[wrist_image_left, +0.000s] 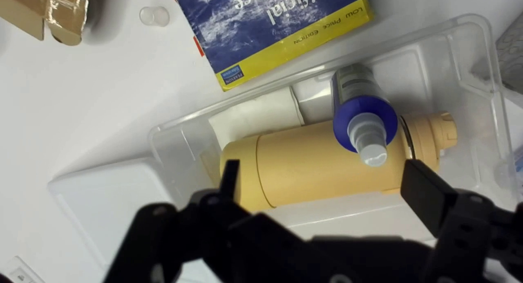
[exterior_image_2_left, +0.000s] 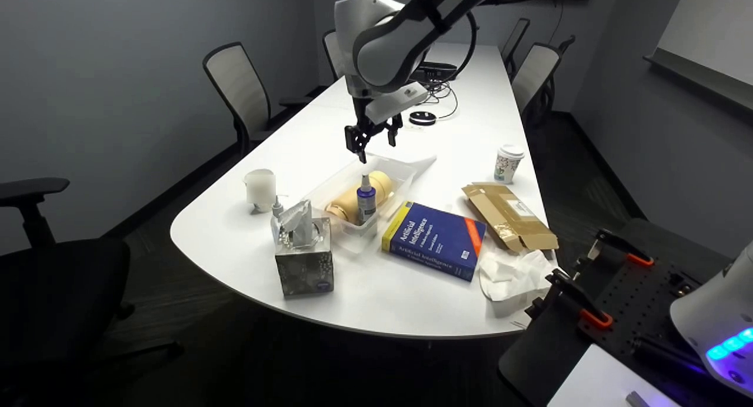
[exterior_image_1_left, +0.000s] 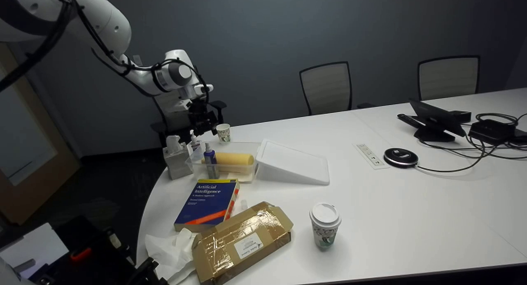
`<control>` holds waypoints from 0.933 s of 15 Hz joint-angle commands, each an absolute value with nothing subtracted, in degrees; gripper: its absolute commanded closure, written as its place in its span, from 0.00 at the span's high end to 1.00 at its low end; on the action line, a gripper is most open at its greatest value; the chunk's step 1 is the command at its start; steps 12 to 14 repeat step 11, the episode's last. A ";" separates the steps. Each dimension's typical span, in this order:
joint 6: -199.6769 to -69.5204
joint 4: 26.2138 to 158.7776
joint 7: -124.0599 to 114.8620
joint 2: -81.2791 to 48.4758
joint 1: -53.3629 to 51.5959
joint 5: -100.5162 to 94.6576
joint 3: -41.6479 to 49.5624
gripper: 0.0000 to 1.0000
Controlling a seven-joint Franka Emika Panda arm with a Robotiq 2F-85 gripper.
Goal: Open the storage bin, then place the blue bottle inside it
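in an exterior view: lid (exterior_image_1_left: 293,162) slants against end of storage bin (exterior_image_1_left: 234,169), likely parked so for access. in an exterior view: blue bottle (exterior_image_2_left: 366,204) upright inside, beside yellow flask (exterior_image_2_left: 347,206) (job probably done). wrist view: gripper (wrist_image_left: 322,174) spread wide, nothing held, presumably to clear bottle.

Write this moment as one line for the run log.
storage bin: open | lid: off, leaning on bin's end | blue bottle: inside, nozzle up | yellow bottle: lying inside | gripper: open, holding nothing
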State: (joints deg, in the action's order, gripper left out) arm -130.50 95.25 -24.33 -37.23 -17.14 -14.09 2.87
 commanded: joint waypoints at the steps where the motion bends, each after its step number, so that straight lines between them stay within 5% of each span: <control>1: -129.28 101.55 -18.19 -28.95 -13.57 -9.90 -0.07 1.00; 14: -127.49 107.15 -13.44 -20.49 -10.31 -7.38 -1.89 1.00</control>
